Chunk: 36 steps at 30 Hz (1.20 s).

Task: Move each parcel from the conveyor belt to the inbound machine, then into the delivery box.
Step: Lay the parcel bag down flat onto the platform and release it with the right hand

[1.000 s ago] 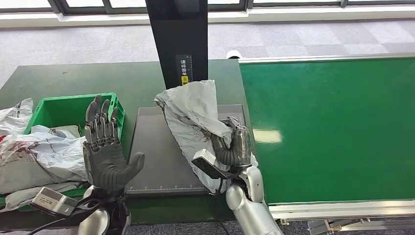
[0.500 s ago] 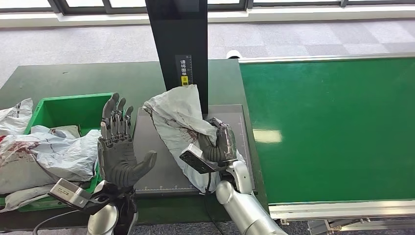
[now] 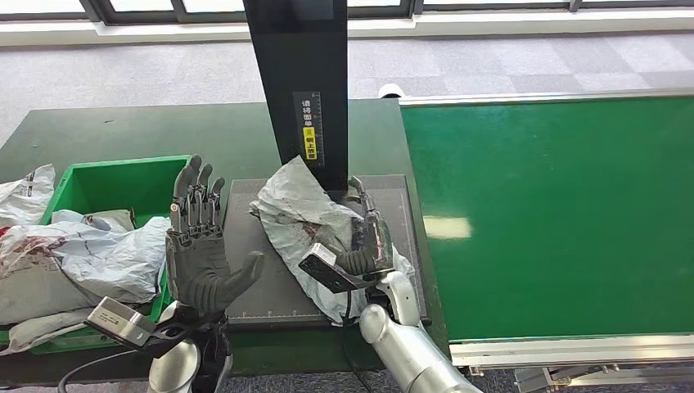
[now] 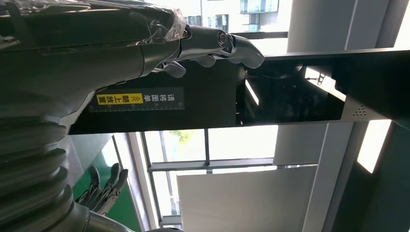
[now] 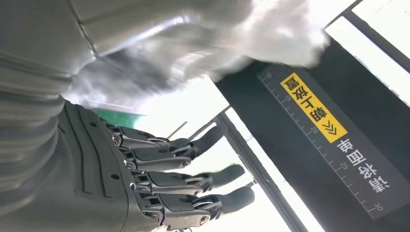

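Much of the right hand is lying hidden from us behind the crumpled grey parcel in the head view; we are seeing its fingers open against the bag's right side, letting it go. The parcel is resting on the dark platform of the inbound machine, just in front of the machine's black column, its lower end lying under the hand. The right wrist view is giving us what the head view is not: the dark fingers close up, with the pale, blurred plastic above them and the yellow label on the column behind.

We are seeing the left hand raised upright beside the platform's left edge, palm facing the parcel, fingers spread and holding nothing. In the left wrist view its fingertips are crossing the column beside its label.

The green delivery box is sitting left of the platform, its near side buried under more grey bags, which the frame edge is cutting off. The green conveyor belt is lying to the right.
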{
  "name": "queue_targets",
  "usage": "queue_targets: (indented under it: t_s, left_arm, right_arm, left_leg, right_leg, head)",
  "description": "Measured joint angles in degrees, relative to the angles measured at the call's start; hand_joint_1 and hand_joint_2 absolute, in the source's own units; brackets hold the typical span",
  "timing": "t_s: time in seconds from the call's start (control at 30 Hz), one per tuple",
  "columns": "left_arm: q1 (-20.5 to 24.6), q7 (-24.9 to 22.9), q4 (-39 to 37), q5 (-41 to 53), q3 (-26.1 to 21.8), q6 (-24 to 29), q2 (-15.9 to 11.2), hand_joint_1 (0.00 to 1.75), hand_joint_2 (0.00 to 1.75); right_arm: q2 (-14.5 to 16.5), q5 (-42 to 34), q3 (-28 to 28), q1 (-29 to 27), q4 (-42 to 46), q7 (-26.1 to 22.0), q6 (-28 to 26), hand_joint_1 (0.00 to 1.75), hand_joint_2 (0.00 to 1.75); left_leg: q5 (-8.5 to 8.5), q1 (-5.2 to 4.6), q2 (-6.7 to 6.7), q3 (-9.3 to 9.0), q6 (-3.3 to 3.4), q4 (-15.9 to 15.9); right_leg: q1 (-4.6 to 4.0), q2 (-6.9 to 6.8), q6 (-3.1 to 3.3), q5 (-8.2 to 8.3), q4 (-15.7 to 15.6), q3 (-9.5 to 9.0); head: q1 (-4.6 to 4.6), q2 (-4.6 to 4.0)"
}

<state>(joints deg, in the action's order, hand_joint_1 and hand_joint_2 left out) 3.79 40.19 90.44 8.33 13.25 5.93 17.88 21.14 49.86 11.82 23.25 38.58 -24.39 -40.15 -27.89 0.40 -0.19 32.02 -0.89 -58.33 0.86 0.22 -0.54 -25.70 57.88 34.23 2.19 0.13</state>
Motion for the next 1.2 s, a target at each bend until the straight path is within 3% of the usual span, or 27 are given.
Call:
queue_targets:
  t_s: [0.3,0.47,0.7,1.0,1.2]
  left_arm:
    - [0.22,0.00,-1.11,0.52,0.00,0.13,0.00,0.00,1.75]
    - [0.27,0.01,-1.44,0.86,0.00,0.56,0.00,0.00,1.75]
    - [0.36,-0.16,-2.81,3.30,0.00,2.07,0.00,0.00,1.75]
    - [4.05,-1.90,-11.29,8.51,-0.09,5.50,0.15,0.00,1.75]
    - [7.24,-2.91,-18.29,11.51,-0.09,7.57,0.71,0.00,1.75]
  right_arm:
    - [0.00,1.09,0.00,0.09,-1.03,-0.02,-0.02,0.00,1.75]
    - [-0.02,1.11,-0.16,-1.35,2.16,-3.96,-0.06,0.00,1.75]
    - [-0.20,-8.01,-1.37,-8.08,22.81,-15.05,-0.09,0.00,1.75]
    - [-1.39,-10.90,-1.39,-14.05,50.95,-15.71,-0.07,0.00,1.75]
    - [-1.96,-11.69,-1.40,-16.30,59.55,-15.66,-0.01,0.00,1.75]
  left_leg:
    - [0.00,0.00,0.00,-0.01,0.00,0.00]
    - [0.00,0.00,0.00,0.00,0.00,0.00]
    - [-0.02,-0.02,0.00,0.07,0.01,-0.01]
    - [-0.02,-0.08,-0.01,0.04,0.03,-0.03]
    - [-0.02,-0.08,0.05,0.04,0.03,-0.03]
  right_leg:
    - [0.00,0.00,0.00,0.00,0.00,0.01]
    - [0.00,0.01,0.00,0.00,0.00,0.04]
    - [0.02,0.00,-0.01,0.00,0.00,0.09]
    - [0.03,-0.01,-0.02,0.01,-0.01,0.09]
    - [0.03,0.02,-0.01,0.03,-0.01,0.10]
  head:
    - [0.00,0.00]
    - [0.00,0.00]
    - [0.01,0.00]
    - [0.02,0.00]
    - [0.01,0.00]
